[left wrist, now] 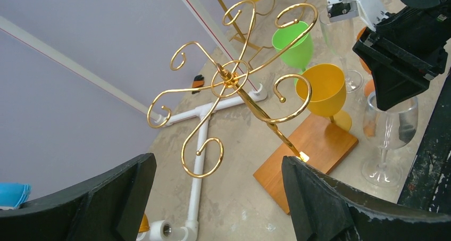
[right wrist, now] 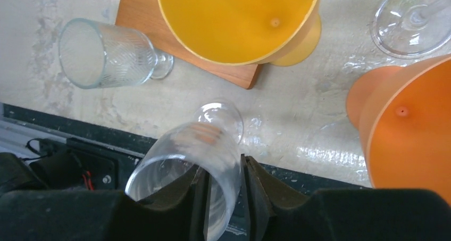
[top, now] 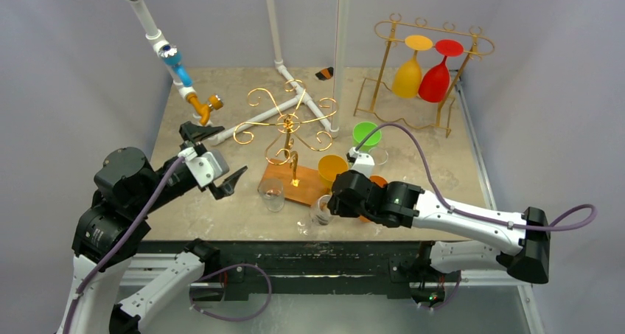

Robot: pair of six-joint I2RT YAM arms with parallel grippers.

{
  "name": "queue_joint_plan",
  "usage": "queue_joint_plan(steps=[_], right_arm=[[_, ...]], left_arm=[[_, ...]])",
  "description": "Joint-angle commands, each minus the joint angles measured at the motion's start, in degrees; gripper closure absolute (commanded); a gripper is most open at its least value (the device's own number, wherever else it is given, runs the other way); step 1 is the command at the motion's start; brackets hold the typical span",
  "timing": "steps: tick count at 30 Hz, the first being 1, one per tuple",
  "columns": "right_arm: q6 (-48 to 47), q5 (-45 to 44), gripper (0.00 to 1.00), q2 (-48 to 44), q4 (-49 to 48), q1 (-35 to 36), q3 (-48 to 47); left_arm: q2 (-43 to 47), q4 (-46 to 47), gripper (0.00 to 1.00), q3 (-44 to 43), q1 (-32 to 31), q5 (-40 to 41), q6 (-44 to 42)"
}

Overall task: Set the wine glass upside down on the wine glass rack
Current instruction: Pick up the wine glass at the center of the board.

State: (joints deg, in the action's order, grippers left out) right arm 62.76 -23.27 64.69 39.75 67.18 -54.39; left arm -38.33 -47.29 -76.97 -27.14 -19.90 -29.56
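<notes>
A clear wine glass [top: 320, 213] stands upright near the table's front edge. My right gripper [top: 333, 200] is closing on its rim. In the right wrist view one finger is inside the bowl [right wrist: 194, 156] and the other is outside, with the gripper [right wrist: 223, 198] not yet pinching the wall. The left wrist view shows the same glass [left wrist: 387, 130] with its foot on the table. The gold scroll rack [top: 291, 124] stands on a wooden base [top: 295, 183] in the middle; it also shows in the left wrist view [left wrist: 234, 81]. My left gripper [top: 221, 178] is open and empty to the rack's left [left wrist: 218, 204].
A ribbed clear glass [top: 272, 194] stands by the wooden base. Yellow [top: 332, 169], green [top: 365, 134] and orange [top: 376, 182] cups stand beside my right gripper. A second gold rack [top: 383, 68] at the back right holds a yellow and a red glass upside down. White pipes [top: 254, 120] lie behind.
</notes>
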Motion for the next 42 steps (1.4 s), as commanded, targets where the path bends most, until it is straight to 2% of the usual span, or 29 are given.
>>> queue_joint_plan(steps=[1, 6, 11, 22, 30, 37, 42], right_arm=[[-0.78, -1.37, 0.69, 1.64, 2.79, 0.39, -1.98], [-0.8, -1.3, 0.77, 2.18, 1.69, 0.4, -1.39], [0.31, -1.31, 1.0, 0.29, 0.37, 0.37, -0.13], [-0.9, 2.13, 1.0, -7.35, -7.43, 0.4, 3.71], [-8.01, 5.18, 1.0, -15.99, -8.23, 0.47, 1.12], [-13.58, 7.58, 1.0, -22.06, -11.09, 0.76, -2.12], [-16.6, 8.42, 1.0, -21.04, -13.37, 0.84, -4.88]], left_arm=[[0.49, -0.28, 0.05, 0.26, -0.11, 1.93, 2.93], [0.71, -0.6, 0.05, 0.4, -0.13, 1.48, 3.18], [1.41, -0.96, 0.05, 1.98, -0.13, 0.13, 4.83], [4.55, -0.77, 0.07, 11.53, -0.11, -3.75, 17.07], [5.61, -0.27, 0.0, 13.31, -0.11, -3.9, 24.12], [3.06, -3.64, 0.01, 13.71, -0.11, -16.6, 28.59], [2.87, -3.49, 0.05, 16.54, -0.11, -20.43, 29.1]])
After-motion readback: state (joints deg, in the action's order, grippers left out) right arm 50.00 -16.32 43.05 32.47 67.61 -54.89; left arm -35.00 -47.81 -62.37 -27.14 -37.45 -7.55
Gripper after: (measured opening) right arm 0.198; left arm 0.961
